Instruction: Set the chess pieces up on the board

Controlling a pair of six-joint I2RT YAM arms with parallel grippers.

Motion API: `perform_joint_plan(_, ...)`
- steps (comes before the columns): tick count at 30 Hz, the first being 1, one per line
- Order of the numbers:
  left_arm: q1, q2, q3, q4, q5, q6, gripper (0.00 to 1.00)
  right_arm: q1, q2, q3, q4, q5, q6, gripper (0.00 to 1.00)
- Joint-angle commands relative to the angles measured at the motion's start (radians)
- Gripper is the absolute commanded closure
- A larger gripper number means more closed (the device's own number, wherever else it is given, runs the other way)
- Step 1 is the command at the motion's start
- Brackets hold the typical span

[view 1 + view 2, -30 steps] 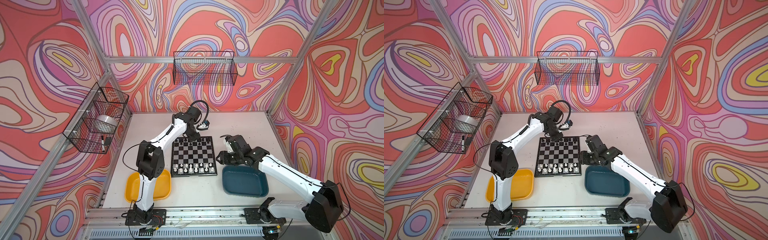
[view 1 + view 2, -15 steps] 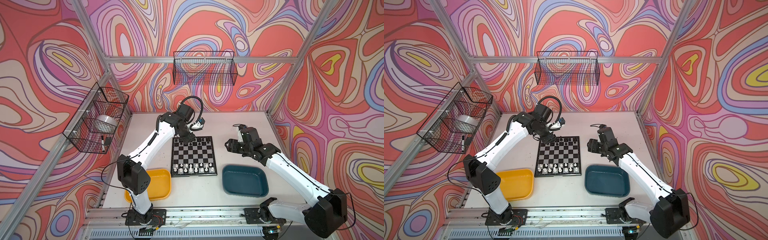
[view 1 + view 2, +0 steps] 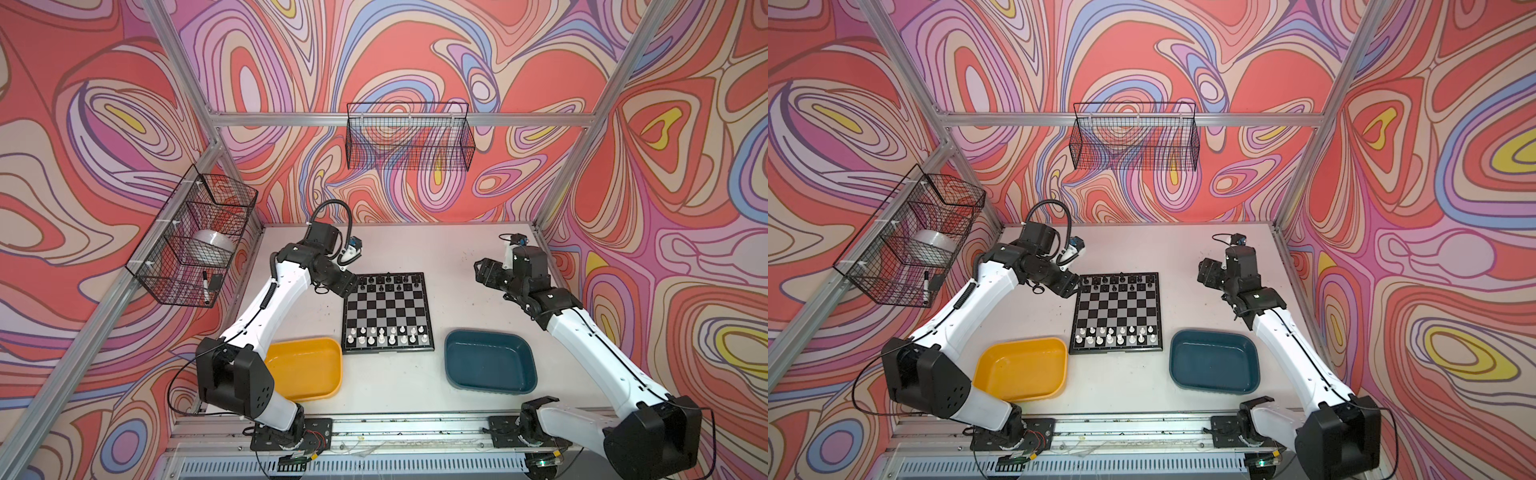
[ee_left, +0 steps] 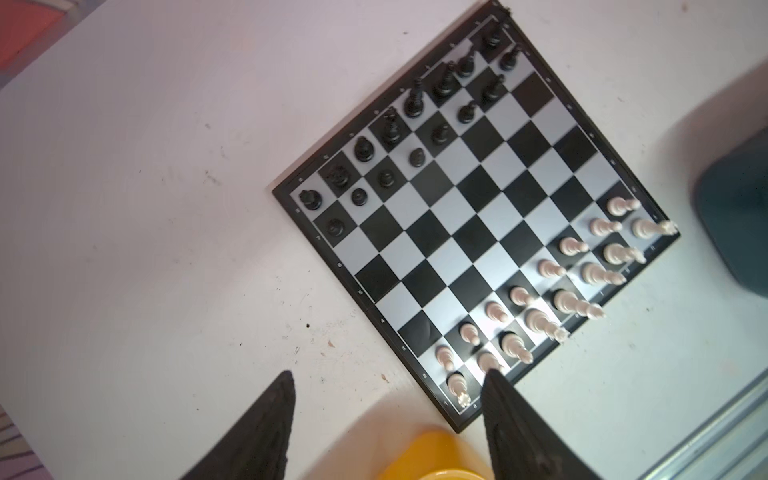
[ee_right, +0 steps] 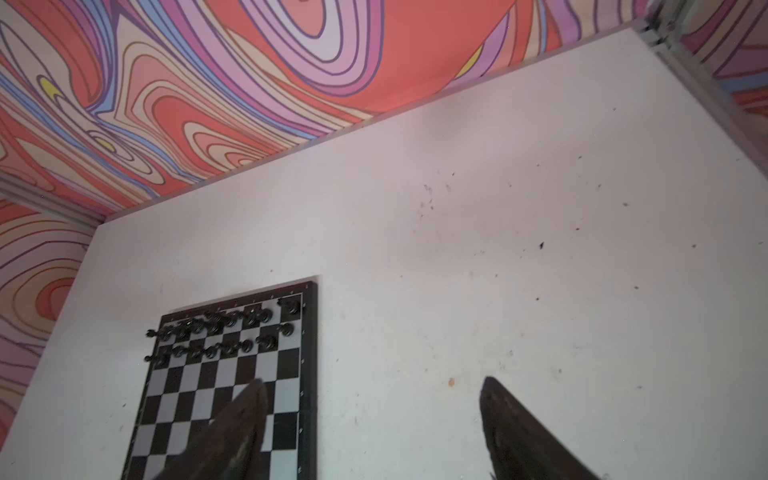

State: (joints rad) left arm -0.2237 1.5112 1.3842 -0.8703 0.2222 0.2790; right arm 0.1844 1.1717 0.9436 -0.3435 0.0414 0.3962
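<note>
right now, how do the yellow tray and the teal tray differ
Colour: the yellow tray is bright yellow, the teal tray dark blue-green.
Side: the yellow tray lies left of the board, the teal tray right of it.
Cover: in both top views the left arm hides a corner of the yellow tray; the teal tray shows whole.
Shared: both are shallow rounded rectangles with nothing inside.

Faint rank nos. [image 4: 360, 292] 7–1 on board [image 4: 478, 232] border; file letters [image 4: 653, 248] prob. unreadable.
</note>
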Motion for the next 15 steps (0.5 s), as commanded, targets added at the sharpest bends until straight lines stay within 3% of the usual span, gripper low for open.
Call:
perform_joint_plan(1, 0.104, -0.046, -0.094, 0.164, 0.09, -0.149, 0.27, -0.054, -0.015, -0.095, 0.167, 0.104, -0.044, 0.13)
perform_joint_plan(4, 0.221, -0.06, -0.212, 0.329, 0.13, -0.26, 0.25, -0.088, -0.039, -0.225, 0.383, 0.198, -0.093, 0.11)
perform_joint_plan(7, 0.295, -0.115, -0.366, 0.544, 0.124, -0.332, 0.15, -0.101, -0.047, -0.335, 0.566, 0.307, -0.145, 0.08)
perform_joint_plan(8, 0.306, -0.144, -0.426, 0.623, 0.109, -0.333, 0.05, -0.107, -0.037, -0.353, 0.592, 0.326, -0.158, 0.06)
perform_joint_plan(9, 0.31, -0.169, -0.483, 0.707, 0.078, -0.321, 0.02, -0.116, -0.021, -0.361, 0.606, 0.331, -0.166, 0.06)
perform_joint_plan(12, 0.316, -0.226, -0.625, 0.892, 0.005, -0.308, 0.0, -0.125, 0.047, -0.402, 0.683, 0.344, -0.208, 0.06)
perform_joint_plan(15, 0.325, -0.234, -0.693, 0.962, -0.005, -0.304, 0.0, -0.144, 0.13, -0.467, 0.82, 0.309, -0.217, 0.06)
